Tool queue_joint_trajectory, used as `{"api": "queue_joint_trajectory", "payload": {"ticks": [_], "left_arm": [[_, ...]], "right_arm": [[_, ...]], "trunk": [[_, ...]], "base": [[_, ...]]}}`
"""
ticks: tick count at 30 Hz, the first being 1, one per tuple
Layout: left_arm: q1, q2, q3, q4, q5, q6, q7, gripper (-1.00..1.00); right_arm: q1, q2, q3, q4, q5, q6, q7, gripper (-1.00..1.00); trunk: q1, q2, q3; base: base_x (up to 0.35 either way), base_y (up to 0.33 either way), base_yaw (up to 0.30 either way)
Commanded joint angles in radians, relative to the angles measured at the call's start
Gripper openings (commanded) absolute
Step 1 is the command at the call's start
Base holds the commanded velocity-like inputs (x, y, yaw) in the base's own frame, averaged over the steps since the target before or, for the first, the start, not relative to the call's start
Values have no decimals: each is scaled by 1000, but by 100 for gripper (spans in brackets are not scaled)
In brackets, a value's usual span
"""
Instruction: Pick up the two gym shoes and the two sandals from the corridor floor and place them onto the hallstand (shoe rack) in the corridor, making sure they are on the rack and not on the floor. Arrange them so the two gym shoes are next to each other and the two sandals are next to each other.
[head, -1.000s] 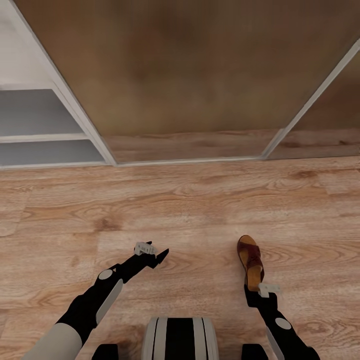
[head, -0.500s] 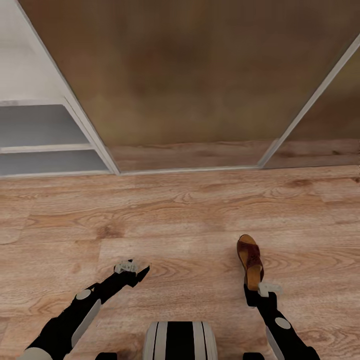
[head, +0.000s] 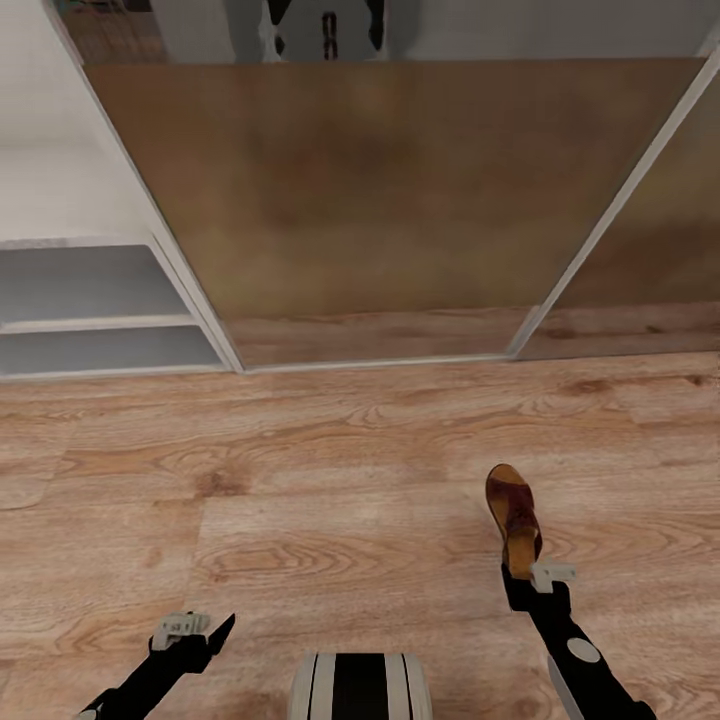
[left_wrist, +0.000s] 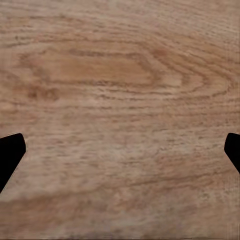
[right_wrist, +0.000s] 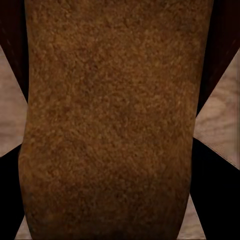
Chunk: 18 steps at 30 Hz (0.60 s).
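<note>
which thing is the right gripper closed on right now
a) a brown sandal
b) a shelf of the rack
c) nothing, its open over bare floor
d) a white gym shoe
a: in the head view the right gripper clamps the heel end of the brown sandal, and the right wrist view shows its brown sole running between the fingers.
</note>
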Motion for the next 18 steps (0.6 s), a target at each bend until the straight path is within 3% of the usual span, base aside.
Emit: {"api": "queue_joint_trajectory", "payload": {"ticks": [1, 6, 11, 18], "left_arm": [[4, 0, 6, 7, 8, -4, -6, 100], [23, -2, 26, 65, 7, -76, -6, 100], [28, -3, 33, 177, 8, -192, -6, 100], [29, -3, 34, 233, 8, -241, -6, 100]], "right_arm": [[7, 1, -6, 0, 10, -4, 6, -100], [66, -4, -8, 3, 9, -39, 7, -100], [145, -6, -8, 5, 7, -151, 6, -100], [194, -5, -8, 7, 7, -230, 5, -100]], "trunk": [[-1, 0, 5], [-3, 1, 32], [-5, 2, 59], [-8, 4, 97]], "base": [[0, 0, -3], [0, 0, -1], [0, 0, 0], [0, 0, 0]]}}
